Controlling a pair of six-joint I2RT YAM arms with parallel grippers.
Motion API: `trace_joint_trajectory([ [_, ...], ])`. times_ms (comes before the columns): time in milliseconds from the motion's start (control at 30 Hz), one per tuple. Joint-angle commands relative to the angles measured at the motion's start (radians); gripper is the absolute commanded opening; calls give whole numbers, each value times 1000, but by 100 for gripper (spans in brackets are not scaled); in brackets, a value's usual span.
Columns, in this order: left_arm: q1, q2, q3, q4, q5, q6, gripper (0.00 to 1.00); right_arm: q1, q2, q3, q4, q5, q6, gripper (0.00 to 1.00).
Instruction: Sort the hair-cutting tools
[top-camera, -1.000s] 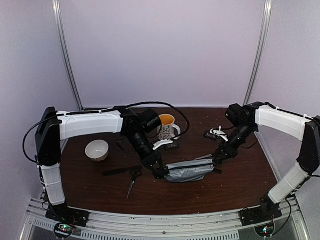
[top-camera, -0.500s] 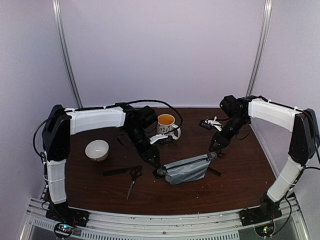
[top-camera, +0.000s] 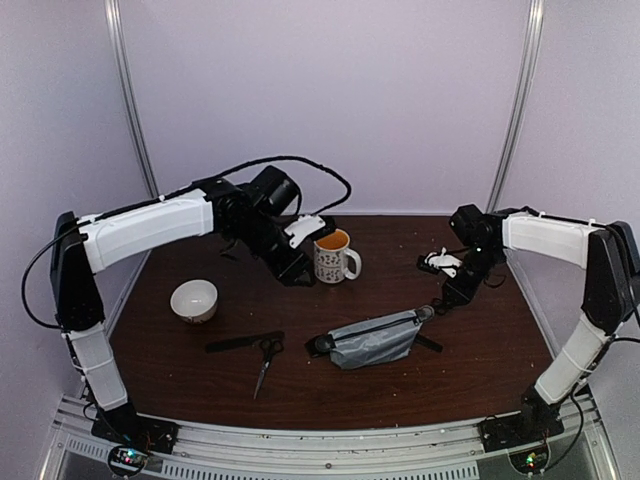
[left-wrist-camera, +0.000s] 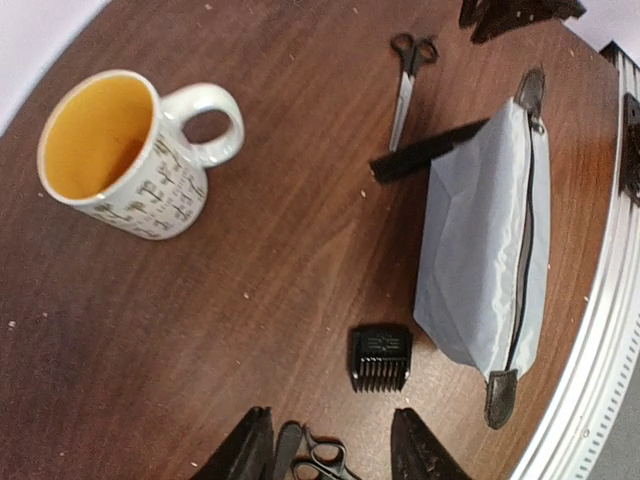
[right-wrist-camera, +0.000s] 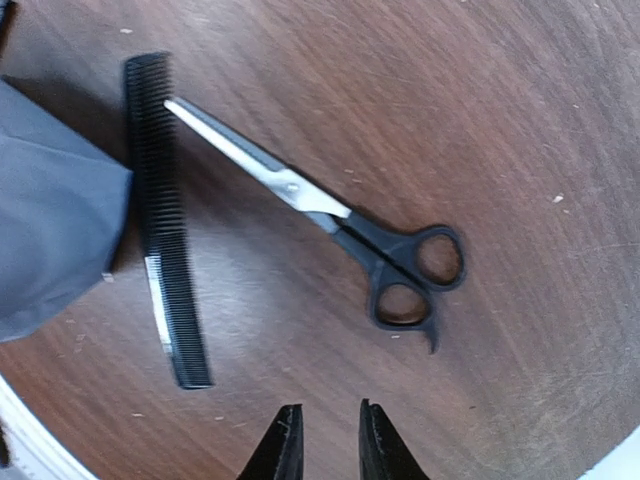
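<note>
One pair of black-handled scissors (right-wrist-camera: 340, 225) lies beside a flat black comb (right-wrist-camera: 165, 220) at the right end of the grey pouch (top-camera: 372, 338). My right gripper (right-wrist-camera: 332, 445) hovers just above them, slightly open and empty. A second pair of scissors (top-camera: 268, 358) and a second comb (top-camera: 245, 342) lie left of the pouch. A small black toothed block (left-wrist-camera: 381, 357) lies close to the pouch's left end. My left gripper (left-wrist-camera: 330, 455) hangs open and empty in the air beside the mug (top-camera: 333, 256).
A white bowl (top-camera: 194, 300) stands at the left of the table. The patterned mug (left-wrist-camera: 130, 155) with its yellow inside stands at the back centre. The table's metal front rail (left-wrist-camera: 600, 330) runs close to the pouch.
Both grippers have let go of the pouch ends and opened. The left arm rose and swung back to the mug. The right arm drew back to the right. The pouch stands upright.
</note>
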Motion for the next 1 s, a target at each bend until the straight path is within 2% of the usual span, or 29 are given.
trace_joint_trajectory([
  [0,-1,-103,-110,197,-82,-33,44,-1,33,-16,93,129,-27,19],
  [200,-1,-188,-218,247,-138,-20,46,-1,96,35,100,194,-32,17],
  [567,-1,-210,-216,234,-133,-17,47,-2,255,116,60,203,-69,22],
  [967,-1,-201,-216,234,-134,-7,47,-1,292,143,37,223,-57,23],
])
